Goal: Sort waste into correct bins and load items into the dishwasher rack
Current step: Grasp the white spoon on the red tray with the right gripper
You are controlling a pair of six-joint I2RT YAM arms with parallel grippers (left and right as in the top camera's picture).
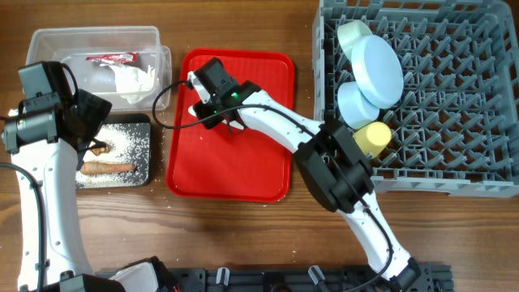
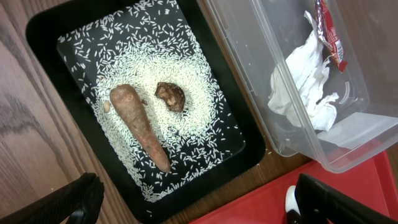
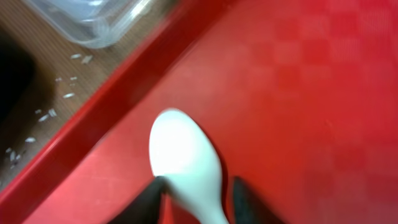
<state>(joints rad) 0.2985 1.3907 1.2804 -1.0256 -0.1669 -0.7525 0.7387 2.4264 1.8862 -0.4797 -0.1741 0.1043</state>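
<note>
The white spoon (image 3: pixel 183 155) lies on the flat red serving tray (image 1: pixel 243 166), near its left rim. My right gripper (image 3: pixel 199 199) is open, with one finger on each side of the spoon's neck; that view is blurred. The spoon's tip also shows in the left wrist view (image 2: pixel 290 199). My left gripper (image 2: pixel 208 199) is open and empty above the back left part of the black tray (image 2: pixel 43 31). The tray holds the brown stick (image 2: pixel 140 124), the brown lump (image 2: pixel 170 96) and the white crumbs (image 2: pixel 193 74). The clear tub (image 2: pixel 249 56) holds the napkin (image 2: pixel 305 81) and the wrapper (image 2: pixel 329 34).
The grey rack (image 1: pixel 454 122) stands at the right. In it are the pale blue plate (image 1: pixel 379 69), a bowl (image 1: pixel 355 104), a paler dish (image 1: pixel 354 34) behind the plate, and the yellow cup (image 1: pixel 371 138). A few loose crumbs lie on the wood beside the black tray.
</note>
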